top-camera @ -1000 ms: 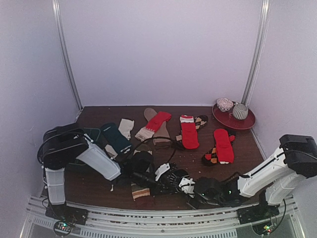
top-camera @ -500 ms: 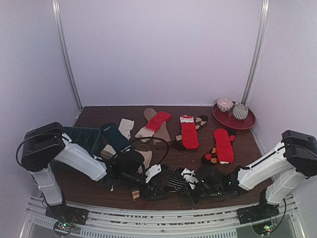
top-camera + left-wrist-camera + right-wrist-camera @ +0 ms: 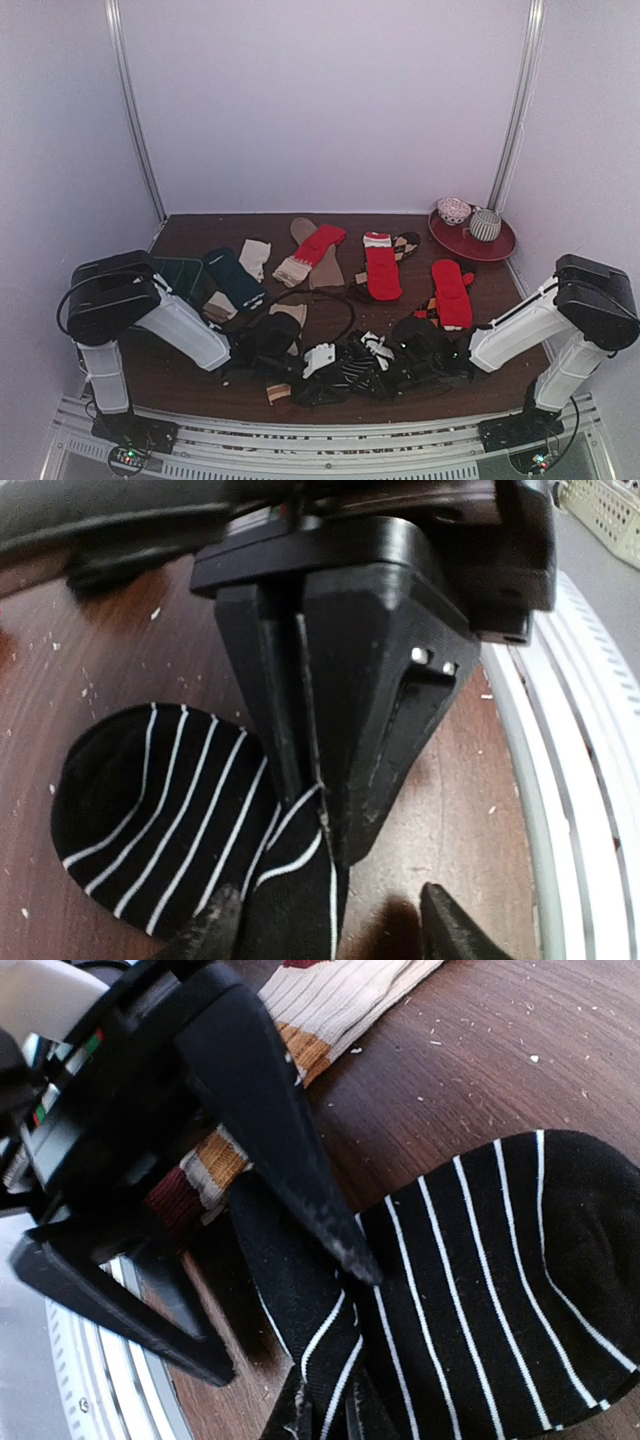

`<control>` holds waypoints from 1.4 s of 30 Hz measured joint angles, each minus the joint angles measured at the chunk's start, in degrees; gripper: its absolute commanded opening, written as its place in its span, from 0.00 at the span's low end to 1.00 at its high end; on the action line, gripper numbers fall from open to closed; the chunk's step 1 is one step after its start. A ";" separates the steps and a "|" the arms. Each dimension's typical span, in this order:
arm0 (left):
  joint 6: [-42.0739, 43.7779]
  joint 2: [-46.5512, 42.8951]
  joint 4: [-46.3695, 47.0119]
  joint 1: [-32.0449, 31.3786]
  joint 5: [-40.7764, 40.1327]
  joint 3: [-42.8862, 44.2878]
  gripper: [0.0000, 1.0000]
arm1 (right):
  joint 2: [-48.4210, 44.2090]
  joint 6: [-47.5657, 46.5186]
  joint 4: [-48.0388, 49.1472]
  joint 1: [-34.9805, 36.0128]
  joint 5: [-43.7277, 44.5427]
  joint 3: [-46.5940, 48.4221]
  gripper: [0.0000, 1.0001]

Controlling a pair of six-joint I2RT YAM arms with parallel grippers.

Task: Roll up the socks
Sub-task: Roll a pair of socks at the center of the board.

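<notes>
Our right hand [image 3: 320,815] is pinching the striped sock [image 3: 150,810], our left hand [image 3: 330,928] gaping; only wrist views are showing its toe pointing away from that pinch.

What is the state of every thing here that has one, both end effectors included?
Striped sock: not rolled, one end pinched, the rest lying flat.
Right end effector: shut on striped sock.
Left end effector: open, holding nothing.
Red socks: flat, unrolled.
Teal sock: flat, unrolled.
Tan sock: flat, unrolled.
Plate: holds two round bundles.
</notes>
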 measured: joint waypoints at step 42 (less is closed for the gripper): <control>-12.17 5.18 -2.10 3.04 8.46 5.79 0.00 | -14.60 -22.29 0.68 9.57 23.69 -8.66 0.42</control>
